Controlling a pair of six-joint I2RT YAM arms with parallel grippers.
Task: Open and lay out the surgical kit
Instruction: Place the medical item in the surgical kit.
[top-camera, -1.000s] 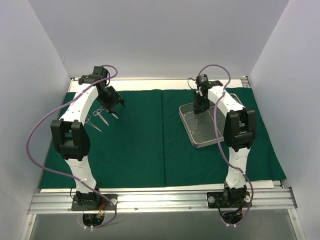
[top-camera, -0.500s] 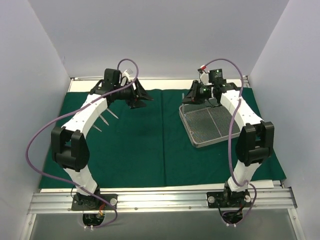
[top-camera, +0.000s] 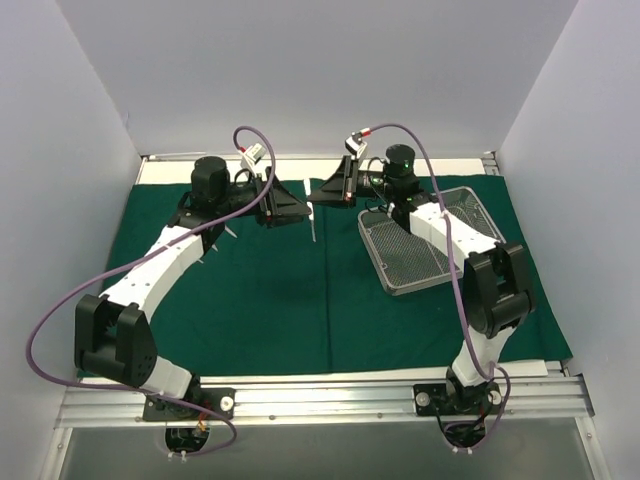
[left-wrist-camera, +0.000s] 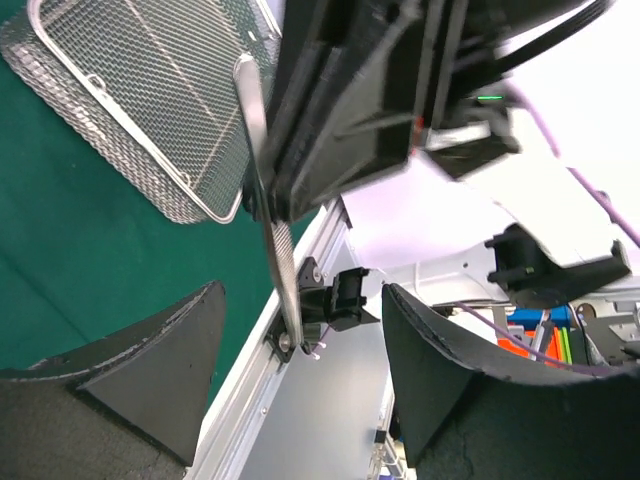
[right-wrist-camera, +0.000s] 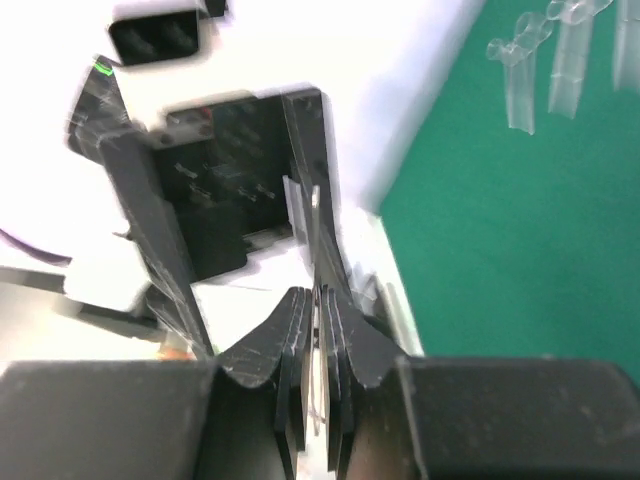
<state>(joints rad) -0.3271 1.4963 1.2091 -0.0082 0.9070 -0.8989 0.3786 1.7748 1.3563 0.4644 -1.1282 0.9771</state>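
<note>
The dark green drape (top-camera: 270, 300) lies spread over the table. The silver wire-mesh tray (top-camera: 425, 245) sits on its right half and shows in the left wrist view as the tray (left-wrist-camera: 150, 90). Above the drape's middle fold my right gripper (top-camera: 320, 194) is shut on thin steel tweezers (top-camera: 313, 226), which hang downward. My left gripper (top-camera: 298, 207) faces it from the left, open, a short way from the tweezers. In the left wrist view the tweezers (left-wrist-camera: 268, 210) hang ahead of my open left gripper (left-wrist-camera: 300, 370). The right wrist view shows my right gripper (right-wrist-camera: 318, 300) pinching the tweezers (right-wrist-camera: 313, 225).
A few small steel instruments (top-camera: 228, 233) lie on the drape's left part, mostly hidden under the left arm; they show blurred as instruments (right-wrist-camera: 545, 55) in the right wrist view. White walls close in the back and both sides. An aluminium rail (top-camera: 320, 400) runs along the near edge.
Both grippers have swung inward from their own sides to meet over the drape's middle. The right gripper came away from the tray with the tweezers. The left jaws have widened.
</note>
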